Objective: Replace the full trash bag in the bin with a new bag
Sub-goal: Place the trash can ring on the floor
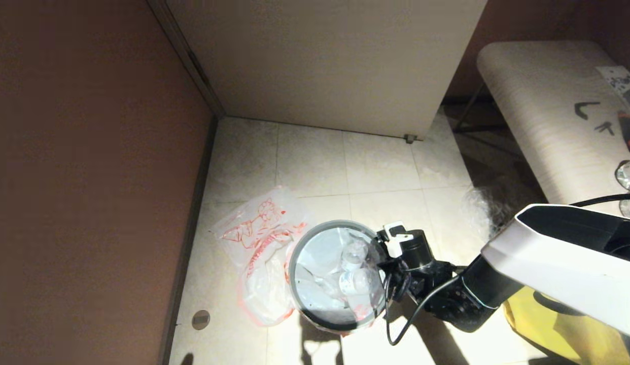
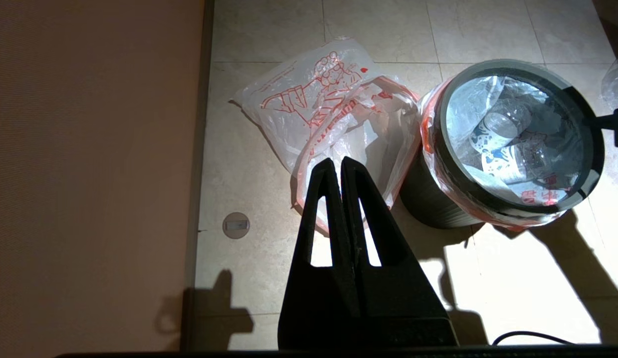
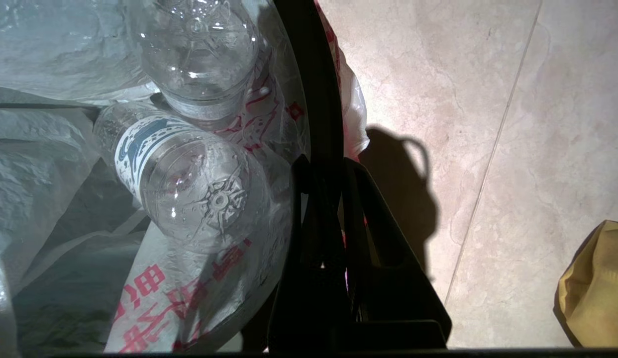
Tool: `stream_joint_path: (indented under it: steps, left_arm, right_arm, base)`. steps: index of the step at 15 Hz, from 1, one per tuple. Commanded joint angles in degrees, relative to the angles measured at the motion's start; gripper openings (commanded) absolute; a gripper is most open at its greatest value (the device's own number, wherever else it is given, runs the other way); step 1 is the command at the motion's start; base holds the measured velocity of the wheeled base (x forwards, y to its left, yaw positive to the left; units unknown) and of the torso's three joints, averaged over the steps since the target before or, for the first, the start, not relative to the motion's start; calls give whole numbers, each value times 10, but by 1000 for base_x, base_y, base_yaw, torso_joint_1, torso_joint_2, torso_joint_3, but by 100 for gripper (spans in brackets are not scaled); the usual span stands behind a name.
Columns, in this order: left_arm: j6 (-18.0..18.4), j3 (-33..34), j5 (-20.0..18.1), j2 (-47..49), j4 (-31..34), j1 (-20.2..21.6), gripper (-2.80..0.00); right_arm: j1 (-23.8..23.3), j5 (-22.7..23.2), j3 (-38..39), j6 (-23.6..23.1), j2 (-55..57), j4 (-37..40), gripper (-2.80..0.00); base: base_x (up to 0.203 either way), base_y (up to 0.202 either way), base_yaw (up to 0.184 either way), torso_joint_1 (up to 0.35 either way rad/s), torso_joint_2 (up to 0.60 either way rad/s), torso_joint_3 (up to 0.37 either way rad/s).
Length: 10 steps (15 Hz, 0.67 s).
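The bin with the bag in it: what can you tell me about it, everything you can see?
The bin is small, round and black, standing upright on the tiled floor. A grey ring rim clamps the full trash bag, whose red-printed edge folds over the outside. Clear bottles lie inside. The limp new bag rests against its side. The right gripper has its fingers shut on the rim.

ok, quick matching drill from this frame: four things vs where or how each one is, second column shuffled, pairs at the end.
1. full trash bag
2. new bag
3. right gripper
4. left gripper

A. shut, empty, above the floor
B. flat on the floor beside the bin
C. shut on the bin's rim
D. inside the bin, bottles showing

Pairs: 1-D, 2-B, 3-C, 4-A
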Motion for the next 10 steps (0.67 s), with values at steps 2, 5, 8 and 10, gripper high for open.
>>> stream_joint_path:
  steps: [2, 5, 8, 10]
  left_arm:
    - [0, 0, 0, 1, 0, 0, -280]
    - [0, 0, 0, 1, 0, 0, -280]
    - [0, 0, 0, 1, 0, 0, -280]
    - [0, 0, 0, 1, 0, 0, -280]
  right_arm:
    - [6, -2, 16, 0, -30, -3, -280]
    - [7, -2, 26, 0, -41, -3, -280]
    - [14, -1, 41, 1, -59, -2, -280]
    - [22, -1, 47, 2, -67, -2, -280]
  base:
    - [0, 0, 0, 0, 0, 0]
    - [0, 0, 0, 0, 0, 0]
    - [0, 0, 0, 0, 0, 0]
    - [0, 0, 0, 0, 0, 0]
